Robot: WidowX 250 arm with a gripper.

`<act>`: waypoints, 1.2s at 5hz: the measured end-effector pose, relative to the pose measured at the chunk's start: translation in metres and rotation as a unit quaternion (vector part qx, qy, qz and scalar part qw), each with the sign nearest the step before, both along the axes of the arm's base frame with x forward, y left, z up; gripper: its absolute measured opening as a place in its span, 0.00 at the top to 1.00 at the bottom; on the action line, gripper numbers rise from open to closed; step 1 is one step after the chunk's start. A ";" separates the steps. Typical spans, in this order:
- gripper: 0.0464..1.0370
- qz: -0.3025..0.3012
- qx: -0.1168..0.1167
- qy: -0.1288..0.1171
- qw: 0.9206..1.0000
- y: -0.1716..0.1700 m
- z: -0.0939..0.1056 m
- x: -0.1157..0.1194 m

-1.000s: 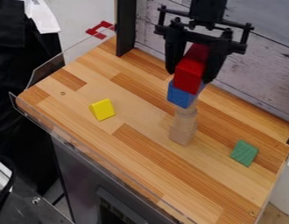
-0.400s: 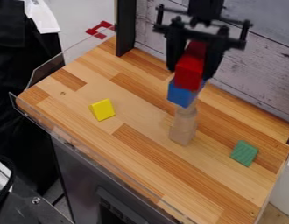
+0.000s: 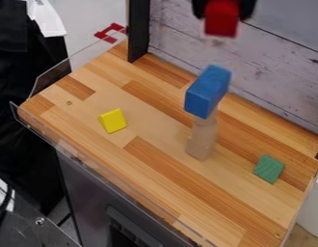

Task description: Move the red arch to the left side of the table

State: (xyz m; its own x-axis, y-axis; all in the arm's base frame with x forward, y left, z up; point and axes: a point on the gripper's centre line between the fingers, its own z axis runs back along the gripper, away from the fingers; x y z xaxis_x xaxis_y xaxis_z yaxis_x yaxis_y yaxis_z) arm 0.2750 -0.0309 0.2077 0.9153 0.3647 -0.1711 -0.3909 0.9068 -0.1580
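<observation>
Gripper (image 3: 223,14) aloft at the top edge of the camera view, I hold the red arch (image 3: 220,24) between its two black fingers, drawn in against the piece's sides. It hangs in the air, higher than the blue block (image 3: 208,91) and apart from it. Below, the blue block tops a pale wooden stack (image 3: 202,140) on the table (image 3: 155,111), between the yellow block (image 3: 113,121) at left and the green block (image 3: 269,169) at right.

Wooden table (image 3: 181,183) | yellow block (image 3: 112,121) | green block (image 3: 269,169) | pale upright block (image 3: 200,146) between them
</observation>
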 end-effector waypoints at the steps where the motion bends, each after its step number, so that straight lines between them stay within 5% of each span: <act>1: 0.46 0.087 0.004 0.011 0.996 0.027 -0.009 0.001; 2: 0.46 0.210 0.010 0.010 0.978 0.058 -0.023 -0.008; 3: 0.46 0.329 0.011 0.007 0.944 0.079 -0.037 -0.008; 4: 0.46 0.443 -0.003 0.015 0.896 0.084 -0.056 -0.007; 5: 0.46 0.484 0.003 0.011 0.875 0.089 -0.066 -0.001; 6: 0.46 0.494 -0.001 0.023 0.869 0.089 -0.087 0.006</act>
